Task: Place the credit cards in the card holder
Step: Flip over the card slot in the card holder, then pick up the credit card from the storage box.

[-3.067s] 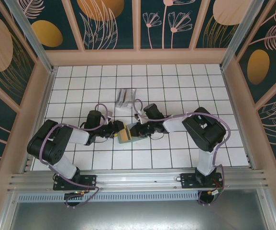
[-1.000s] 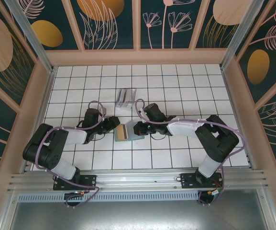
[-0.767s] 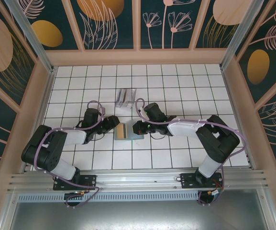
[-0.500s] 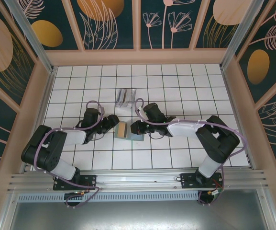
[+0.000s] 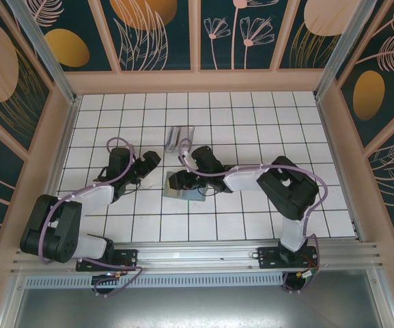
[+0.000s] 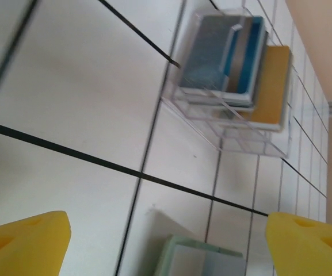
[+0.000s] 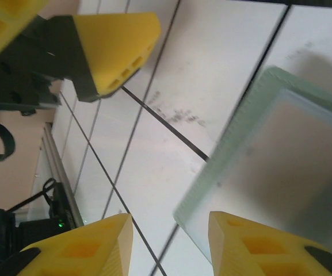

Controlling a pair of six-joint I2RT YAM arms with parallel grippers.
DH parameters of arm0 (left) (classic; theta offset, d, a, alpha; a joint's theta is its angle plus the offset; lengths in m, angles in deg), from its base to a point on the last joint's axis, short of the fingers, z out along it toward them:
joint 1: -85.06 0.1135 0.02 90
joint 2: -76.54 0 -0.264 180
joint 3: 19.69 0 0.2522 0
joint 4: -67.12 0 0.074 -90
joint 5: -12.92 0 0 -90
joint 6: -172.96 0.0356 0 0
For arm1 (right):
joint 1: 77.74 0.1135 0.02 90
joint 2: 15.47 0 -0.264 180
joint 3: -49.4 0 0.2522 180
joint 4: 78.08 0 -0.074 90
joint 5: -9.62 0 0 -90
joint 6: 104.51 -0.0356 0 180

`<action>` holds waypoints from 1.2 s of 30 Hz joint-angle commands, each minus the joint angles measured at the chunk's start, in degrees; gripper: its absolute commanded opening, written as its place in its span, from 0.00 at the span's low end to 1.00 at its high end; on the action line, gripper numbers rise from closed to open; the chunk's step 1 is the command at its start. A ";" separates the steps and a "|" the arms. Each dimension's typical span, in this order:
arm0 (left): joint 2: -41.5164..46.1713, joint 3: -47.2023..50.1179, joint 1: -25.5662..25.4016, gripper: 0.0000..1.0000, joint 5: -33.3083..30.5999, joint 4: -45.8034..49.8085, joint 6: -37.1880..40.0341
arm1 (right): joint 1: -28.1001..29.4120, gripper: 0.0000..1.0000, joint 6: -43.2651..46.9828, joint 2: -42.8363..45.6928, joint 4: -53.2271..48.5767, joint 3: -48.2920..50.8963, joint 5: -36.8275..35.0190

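The left gripper (image 5: 148,161) hovers over bare tile left of centre, its jaws spread wide with nothing between them. Far and right of it stands a clear box (image 6: 246,138) holding the credit cards (image 6: 217,57), blue ones and an orange-yellow one. The sage-green card holder (image 5: 186,194) lies flat near the middle. The right gripper (image 7: 168,233) sits over its left edge, jaws partly apart, gripping nothing.

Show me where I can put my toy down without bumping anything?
Bare tiles lie right of the right arm up to the side wall, and along the back wall behind the clear box. The middle is crowded: card holder, left gripper and right gripper huddle there.
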 commanded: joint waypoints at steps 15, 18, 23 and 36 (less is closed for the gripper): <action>-1.65 -14.65 -3.17 0.84 -6.92 8.53 11.53 | -3.84 0.61 19.63 27.43 -11.58 6.85 -36.29; -2.98 -19.13 -6.60 0.85 -11.29 10.60 13.70 | -7.71 0.73 18.23 32.62 -10.07 9.94 -41.55; -9.02 -26.81 -9.78 0.84 -14.93 14.94 16.47 | -17.82 0.93 13.07 36.58 -7.62 14.45 -37.63; -29.48 -49.84 -14.84 0.80 -18.60 28.43 23.37 | -25.61 0.93 13.30 38.53 -8.31 18.77 -31.56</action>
